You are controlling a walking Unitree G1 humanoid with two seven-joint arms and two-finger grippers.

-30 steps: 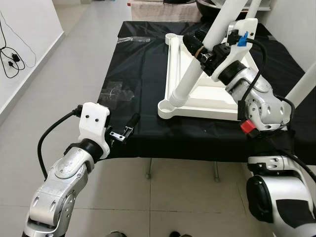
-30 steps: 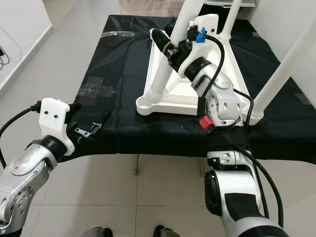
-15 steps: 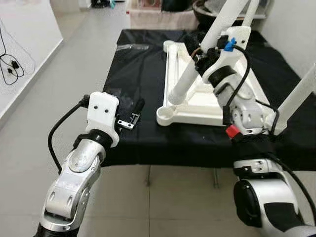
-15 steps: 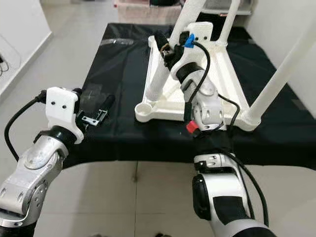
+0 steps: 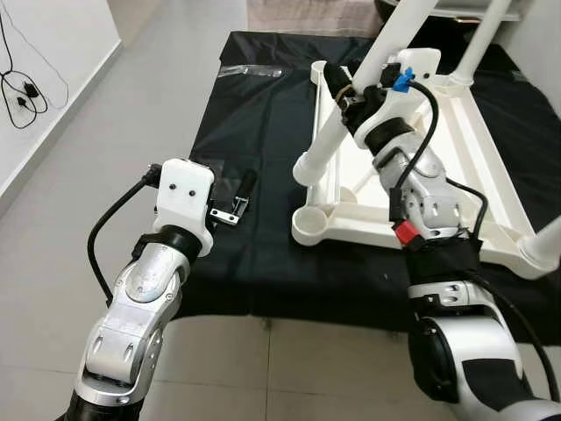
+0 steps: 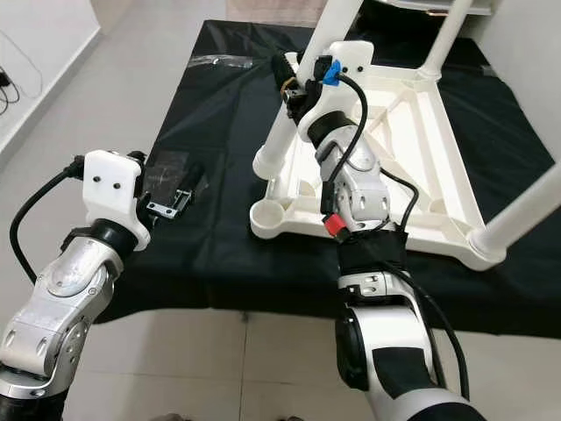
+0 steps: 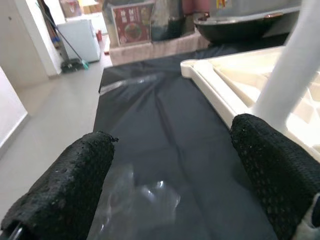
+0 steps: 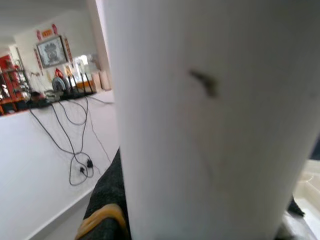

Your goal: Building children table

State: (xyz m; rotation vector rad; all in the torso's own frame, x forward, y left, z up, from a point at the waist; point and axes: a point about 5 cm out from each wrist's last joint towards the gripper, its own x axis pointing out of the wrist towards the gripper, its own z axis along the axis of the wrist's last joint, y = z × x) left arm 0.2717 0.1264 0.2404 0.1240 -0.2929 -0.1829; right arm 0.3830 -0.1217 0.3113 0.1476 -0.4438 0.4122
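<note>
While the right gripper (image 5: pixel 349 88) is clamped on a white leg (image 5: pixel 351 96) and holds it tilted, the leg's lower end (image 5: pixel 308 165) hangs just above and behind the near corner socket (image 5: pixel 313 222) of the upturned tabletop (image 5: pixel 438 189), which lies on the black cloth (image 5: pixel 254 132) over a low bench. To my eye the step in hand is seating that leg, and doing it well means swinging it upright first, so its foot comes square over the round cup instead of riding on the rim, then pressing straight down along the leg's own line; pushed at a slant it would likely jam or skid the whole frame across the cloth. The left gripper (image 7: pixel 170 185) hovers over the cloth beside the tabletop, its fingers (image 7: pixel 65 175) spread apart and holding nothing; it looks well placed to pin the frame's near edge while the other arm pushes. As for containers, the near socket stands empty, and so does the one at the far corner (image 5: pixel 322 67). At the right near corner another leg (image 6: pixel 526 206) rises from its socket (image 6: pixel 486 246), seemingly already seated, and one more leg (image 6: pixel 451 26) rises at the far side of the frame. A strip of clear film (image 5: pixel 250 70) lies on the cloth well away from the work
</note>
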